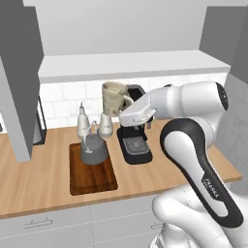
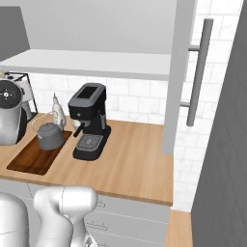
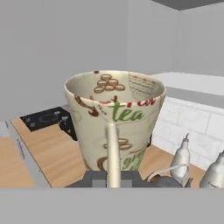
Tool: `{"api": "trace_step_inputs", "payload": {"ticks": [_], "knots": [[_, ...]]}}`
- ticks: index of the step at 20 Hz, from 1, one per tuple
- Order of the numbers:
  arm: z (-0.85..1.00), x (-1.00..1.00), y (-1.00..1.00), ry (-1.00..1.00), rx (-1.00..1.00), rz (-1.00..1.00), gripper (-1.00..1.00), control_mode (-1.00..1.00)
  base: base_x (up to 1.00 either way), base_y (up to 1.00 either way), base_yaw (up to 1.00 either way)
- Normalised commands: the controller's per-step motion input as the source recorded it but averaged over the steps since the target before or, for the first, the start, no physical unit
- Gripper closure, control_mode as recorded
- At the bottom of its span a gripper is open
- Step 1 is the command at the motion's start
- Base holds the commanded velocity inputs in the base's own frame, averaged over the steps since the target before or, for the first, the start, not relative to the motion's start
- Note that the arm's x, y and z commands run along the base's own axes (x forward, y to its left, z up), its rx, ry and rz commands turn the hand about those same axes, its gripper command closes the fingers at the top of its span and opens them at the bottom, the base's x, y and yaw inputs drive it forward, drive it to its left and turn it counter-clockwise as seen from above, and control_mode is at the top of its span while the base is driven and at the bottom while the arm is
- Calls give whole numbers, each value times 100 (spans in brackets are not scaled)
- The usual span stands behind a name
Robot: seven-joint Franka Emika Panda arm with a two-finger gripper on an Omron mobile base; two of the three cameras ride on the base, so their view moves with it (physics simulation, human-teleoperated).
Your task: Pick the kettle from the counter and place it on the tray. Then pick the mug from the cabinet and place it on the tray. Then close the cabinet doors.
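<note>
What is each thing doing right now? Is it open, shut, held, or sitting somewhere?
Cream patterned mug: held in the air by its handle, upright.
Tool: shut on the mug.
Dark grey metal kettle: upright on the tray.
Dark brown wooden tray: flat on the counter.
Light grey cabinet doors: open.
Black coffee machine: standing on the counter.

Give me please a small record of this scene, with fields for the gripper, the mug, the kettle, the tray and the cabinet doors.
gripper: shut on the mug's handle, in the air above the counter
mug: held upright, not yet on the tray
kettle: stands on the tray's far end
tray: on the counter, left of the coffee machine
cabinet doors: open
</note>
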Motion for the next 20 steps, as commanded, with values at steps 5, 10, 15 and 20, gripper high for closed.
{"api": "trace_step_inputs", "payload": {"ticks": [5,10,15,20], "knots": [[-9,1,0,13,0,0,100,-100,0,0,0],[-47,0,6,12,-4,3,100,-100,0,0,0],[-65,0,23,6,-2,6,100,-100,0,0,0],[-70,0,22,7,0,8,100,-100,0,0,0]]}}
